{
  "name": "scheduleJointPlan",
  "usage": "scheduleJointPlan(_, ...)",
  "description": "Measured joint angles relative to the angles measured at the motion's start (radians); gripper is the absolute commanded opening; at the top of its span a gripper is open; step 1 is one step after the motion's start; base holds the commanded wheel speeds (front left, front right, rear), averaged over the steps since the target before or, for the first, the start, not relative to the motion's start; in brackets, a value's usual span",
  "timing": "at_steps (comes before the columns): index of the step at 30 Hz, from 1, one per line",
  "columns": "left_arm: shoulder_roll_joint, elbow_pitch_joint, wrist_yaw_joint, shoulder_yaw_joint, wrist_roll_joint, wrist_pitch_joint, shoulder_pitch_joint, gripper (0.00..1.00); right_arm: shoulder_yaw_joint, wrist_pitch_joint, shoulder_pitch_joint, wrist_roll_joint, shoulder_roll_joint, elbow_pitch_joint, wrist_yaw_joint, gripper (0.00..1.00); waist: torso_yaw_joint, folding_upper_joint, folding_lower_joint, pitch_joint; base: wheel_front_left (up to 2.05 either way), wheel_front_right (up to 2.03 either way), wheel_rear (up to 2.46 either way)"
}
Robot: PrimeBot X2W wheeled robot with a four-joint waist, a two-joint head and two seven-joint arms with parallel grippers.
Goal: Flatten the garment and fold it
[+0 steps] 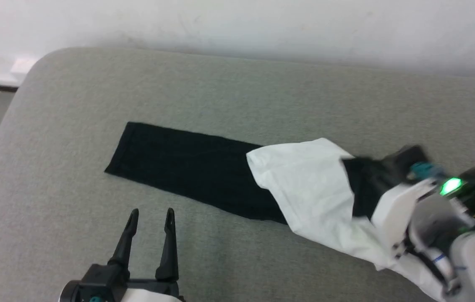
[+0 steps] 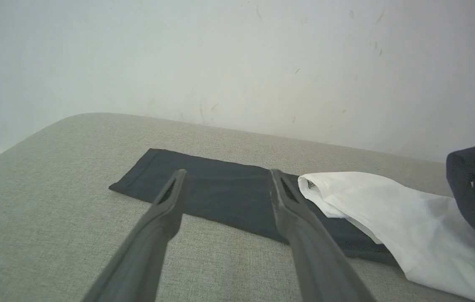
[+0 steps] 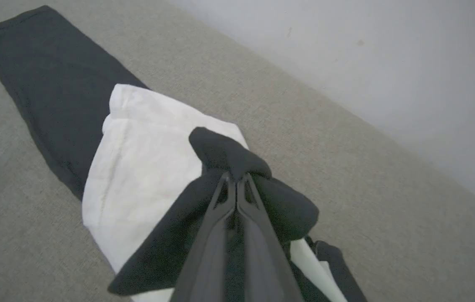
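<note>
The right gripper point(image 3: 236, 180) is clenched on bunched black cloth of the garment point(image 1: 304, 176), the white body trailing beneath its fingers. One black sleeve point(image 1: 187, 163) lies flat on the grey cushion point(image 1: 237, 84) just ahead of the left gripper point(image 1: 151, 214), which hangs released and empty. I reckon a hard pull could slip that small pinch, or drag the flat sleeve into wrinkles.
</note>
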Motion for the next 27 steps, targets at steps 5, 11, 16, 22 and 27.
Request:
scheduleJointPlan(5,0.011,-0.012,0.003,0.013,0.001,-0.001,0.022,1.0,-0.182,-0.016,-0.04,-0.027,-0.008,-0.1,0.0,0.0,-0.068,0.0,-0.0001,-0.027,0.0,0.0,0.0)
scheduleJointPlan(11,0.024,-0.04,0.012,0.026,0.002,0.001,0.027,1.0,-0.564,-0.001,0.13,-0.094,-0.04,-0.22,0.0,0.0,-0.158,0.0,-0.0001,-0.049,0.0,0.0,0.0)
scheduleJointPlan(16,0.033,-0.05,0.014,0.024,0.003,0.01,0.029,1.0,-0.805,-0.073,0.41,-0.095,0.018,-0.188,0.0,0.0,-0.213,0.0,-0.0002,-0.044,0.0,0.0,0.0)
scheduleJointPlan(22,0.047,-0.054,0.014,0.018,0.009,0.029,0.029,1.0,-0.797,-0.21,0.52,-0.1,0.132,-0.021,0.0,0.13,-0.238,0.0,-0.0001,-0.024,0.0,0.0,0.0)
scheduleJointPlan(27,0.058,-0.069,0.019,0.021,0.01,0.045,0.028,1.0,-0.729,-0.278,0.455,-0.114,0.131,0.039,0.0,1.0,-0.236,0.0,-0.0001,-0.032,0.0,0.0,0.0)
